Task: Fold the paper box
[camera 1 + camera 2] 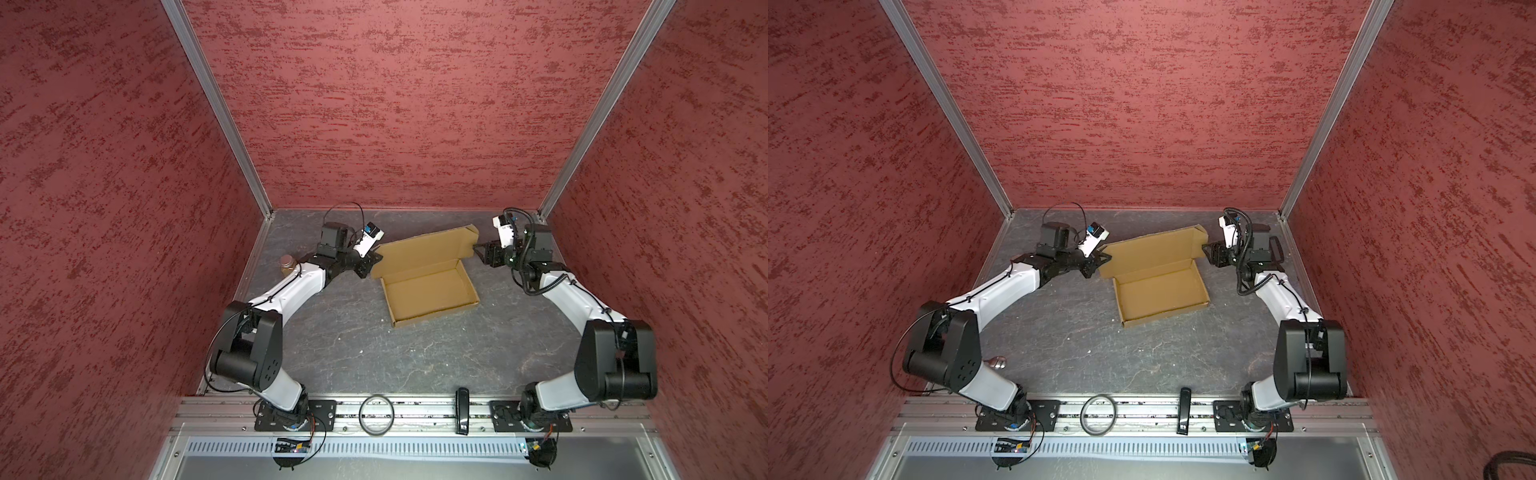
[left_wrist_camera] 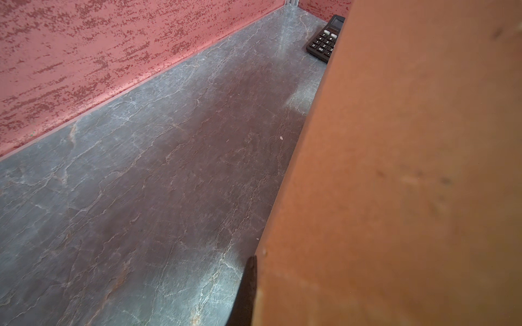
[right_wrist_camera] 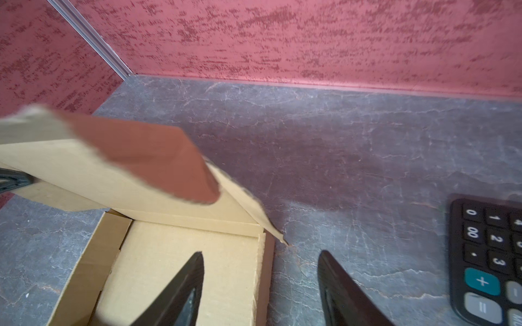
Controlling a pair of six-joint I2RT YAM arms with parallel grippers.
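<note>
The paper box (image 1: 432, 296) is brown cardboard near the table's back middle; its shallow tray has its walls up. The lid (image 1: 419, 251) slants up off the tray's far side. My left gripper (image 1: 371, 261) is shut on the lid's left corner. In the left wrist view the cardboard (image 2: 409, 169) fills one side and one black finger (image 2: 250, 285) lies against its edge. My right gripper (image 1: 482, 251) stands open beside the lid's right flap (image 3: 147, 158). Its fingers are in the air high over the table, touching nothing.
A black calculator (image 3: 488, 262) lies on the table just right of my right gripper. A brown jar (image 1: 286, 264) stands behind the left arm. A black ring (image 1: 376, 414) and a black bar (image 1: 462, 410) rest on the front rail. Red walls close three sides.
</note>
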